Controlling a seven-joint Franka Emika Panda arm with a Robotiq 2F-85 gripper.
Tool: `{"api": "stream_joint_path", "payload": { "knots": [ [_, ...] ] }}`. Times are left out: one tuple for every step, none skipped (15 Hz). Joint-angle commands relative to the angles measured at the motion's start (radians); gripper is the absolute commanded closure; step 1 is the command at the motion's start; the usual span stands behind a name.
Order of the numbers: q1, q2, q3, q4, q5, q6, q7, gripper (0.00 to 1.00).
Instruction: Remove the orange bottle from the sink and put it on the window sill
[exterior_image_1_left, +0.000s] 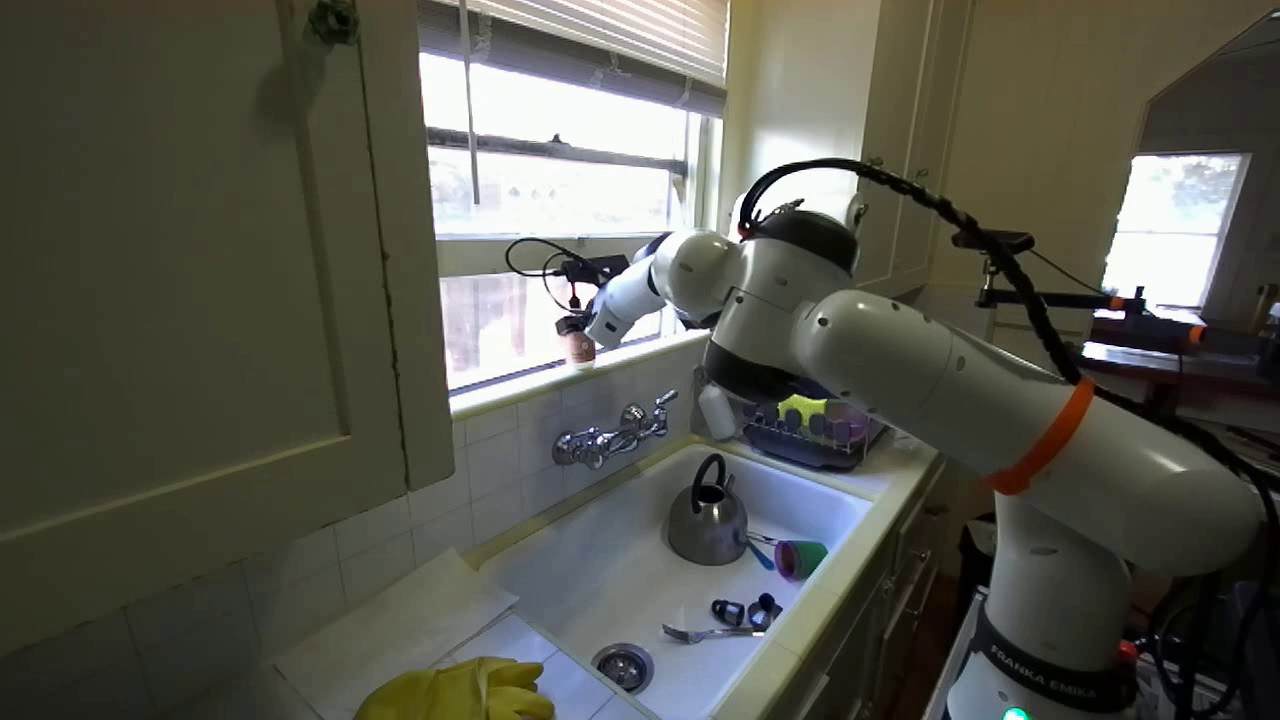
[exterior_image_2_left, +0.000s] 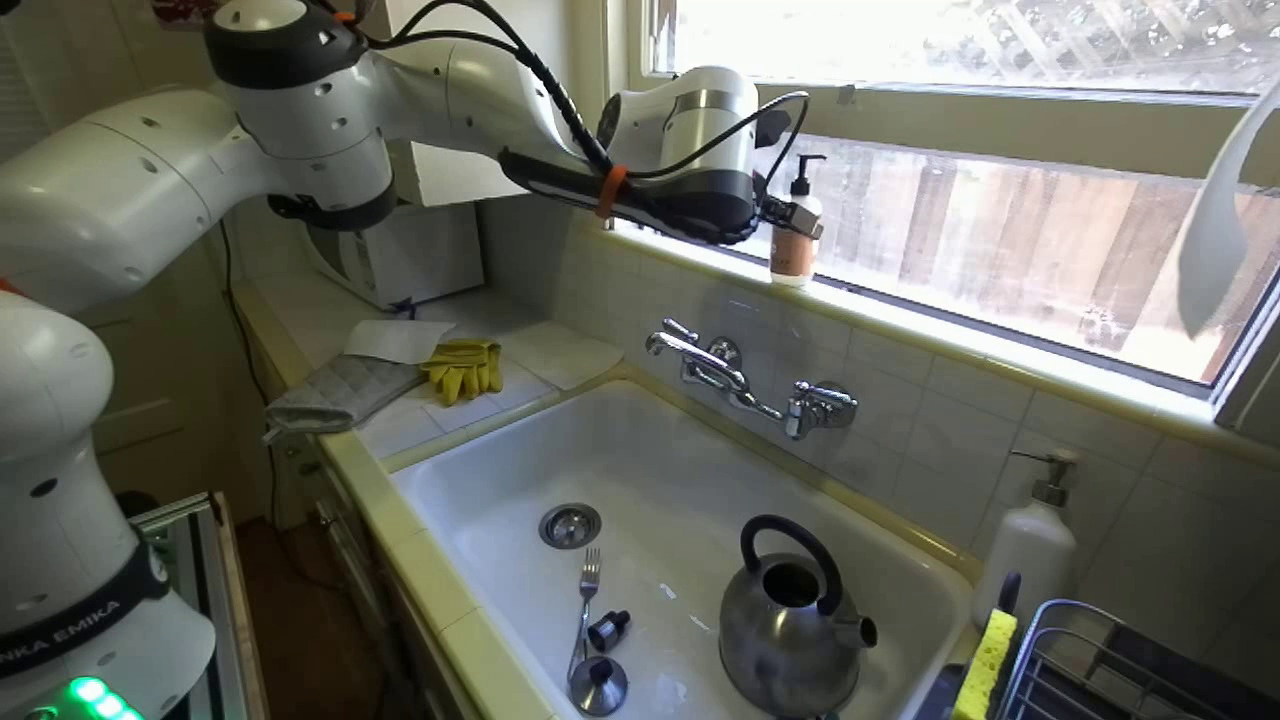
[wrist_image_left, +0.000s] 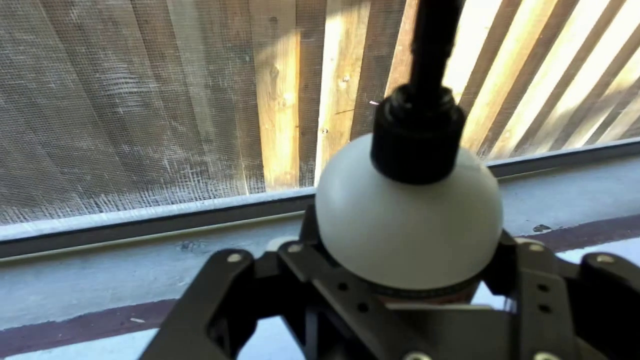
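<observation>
The orange bottle (exterior_image_2_left: 793, 252), white with an orange label and black pump top, stands upright on the window sill (exterior_image_2_left: 905, 330), its base appearing to meet the ledge. My gripper (wrist_image_left: 409, 238) is around it from the room side. In the wrist view, the black fingers (wrist_image_left: 309, 227) press against both sides of the white shoulder of the bottle, and its lower part is mostly hidden by the gripper. An exterior view also shows the bottle (exterior_image_1_left: 578, 350) at the sill in front of the window. Below lies the white sink (exterior_image_1_left: 600, 550).
A steel kettle (exterior_image_2_left: 790, 640), fork (exterior_image_2_left: 588, 590) and small metal pieces lie in the sink. Chrome taps (exterior_image_2_left: 725, 375) jut from the wall beneath the sill. Yellow gloves (exterior_image_2_left: 463, 368) are on the counter; a dish rack (exterior_image_1_left: 815, 435) stands at the opposite end. The window screen (wrist_image_left: 150, 125) is close behind the bottle.
</observation>
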Motion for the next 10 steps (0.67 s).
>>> {"api": "stream_joint_path", "payload": {
  "knots": [
    [-0.039,0.035,0.004,0.051,0.011,0.05,-0.075,0.02],
    [-0.039,0.039,0.004,0.054,0.01,0.046,-0.069,0.0],
    [-0.04,0.048,0.001,0.057,0.028,0.043,-0.076,0.0],
    [-0.038,0.054,-0.001,0.056,0.035,0.041,-0.074,0.0],
    [-0.039,0.059,-0.004,0.058,0.041,0.041,-0.077,0.0],
    [-0.037,0.063,-0.008,0.057,0.05,0.039,-0.081,0.0],
    [-0.035,0.065,-0.01,0.055,0.054,0.042,-0.081,0.0],
    [-0.032,0.068,-0.015,0.053,0.07,0.042,-0.089,0.0],
    [-0.029,0.068,-0.019,0.049,0.075,0.043,-0.091,0.0],
    [-0.024,0.069,-0.026,0.042,0.086,0.042,-0.093,0.0]
  ]
}}
